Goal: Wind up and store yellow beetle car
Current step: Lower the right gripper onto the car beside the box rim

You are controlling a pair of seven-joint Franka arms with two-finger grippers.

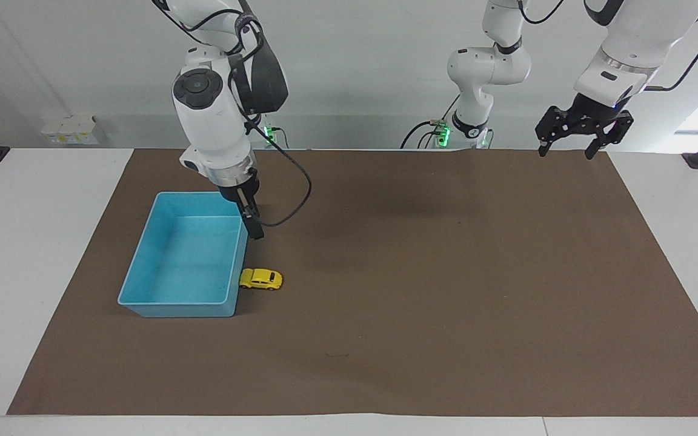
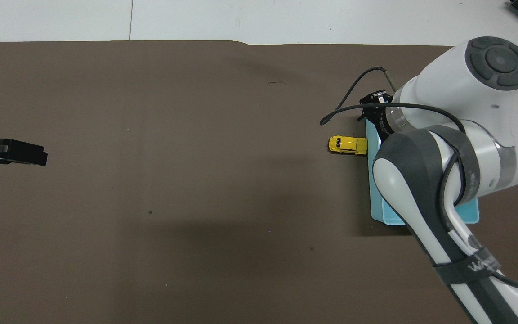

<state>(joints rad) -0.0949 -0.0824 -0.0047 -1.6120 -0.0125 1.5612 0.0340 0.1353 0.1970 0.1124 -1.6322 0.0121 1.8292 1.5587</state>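
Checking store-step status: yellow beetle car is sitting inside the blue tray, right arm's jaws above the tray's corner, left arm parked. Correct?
Not quite. The yellow beetle car is not in the blue tray; it stands on the brown mat, outside and against the tray's wall, as the facing view shows. The rest holds: the right gripper hangs over the tray's corner and the left gripper waits at its own end.

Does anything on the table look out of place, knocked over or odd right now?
Nothing stands out. The yellow beetle car sits upright on its wheels on the brown mat, right beside the blue tray, which stands level and empty.
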